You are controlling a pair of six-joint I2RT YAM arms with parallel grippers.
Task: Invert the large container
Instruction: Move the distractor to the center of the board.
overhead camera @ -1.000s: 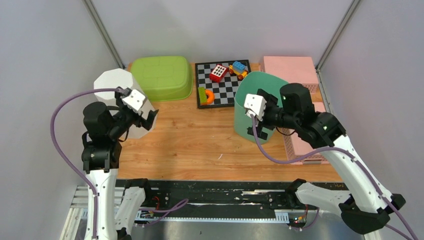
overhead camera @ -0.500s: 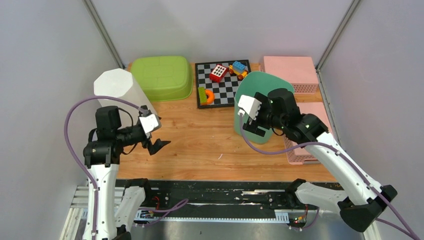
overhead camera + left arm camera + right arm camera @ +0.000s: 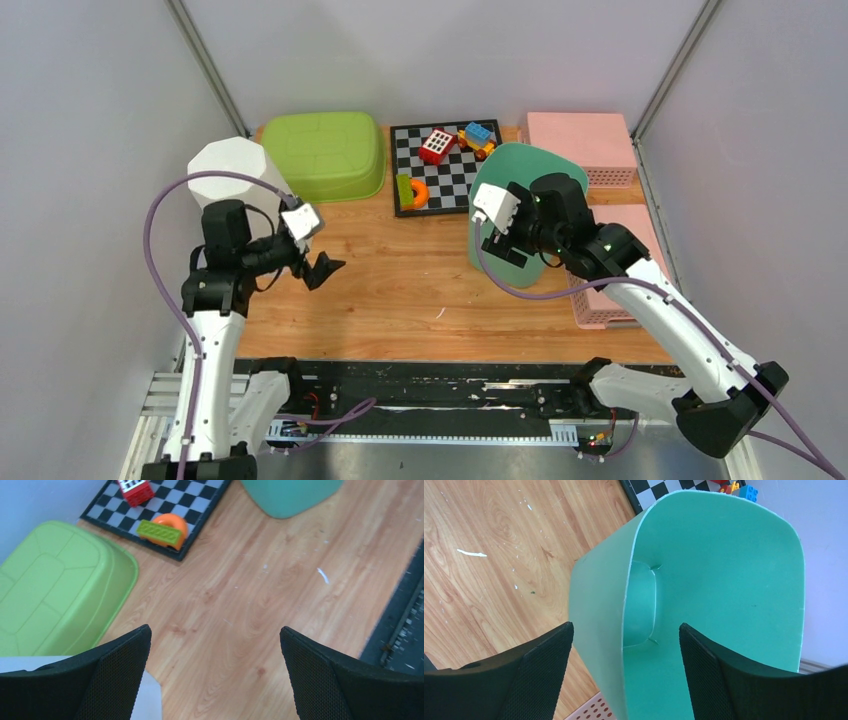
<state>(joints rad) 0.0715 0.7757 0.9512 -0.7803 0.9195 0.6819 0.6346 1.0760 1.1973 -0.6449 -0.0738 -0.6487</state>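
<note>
A tall white octagonal container point(image 3: 232, 172) stands at the left with its closed end up; a corner of it shows in the left wrist view point(image 3: 150, 702). My left gripper point(image 3: 318, 268) is open and empty, just right of it over bare wood point(image 3: 215, 675). A teal bin point(image 3: 525, 165) stands mouth up at the right centre point(image 3: 724, 570). My right gripper point(image 3: 508, 250) is open and straddles the bin's near wall point(image 3: 624, 680), one finger outside and one inside, not clamped.
A green tub point(image 3: 325, 150) lies upside down at the back left. A checkerboard mat point(image 3: 447, 180) carries toy blocks and an orange ring point(image 3: 415, 192). A pink box point(image 3: 580, 135) and a pink perforated basket point(image 3: 605, 292) sit at the right.
My left gripper moved lower and a little further to the right of the white container. My right gripper came down a little at the teal bin's near wall.
</note>
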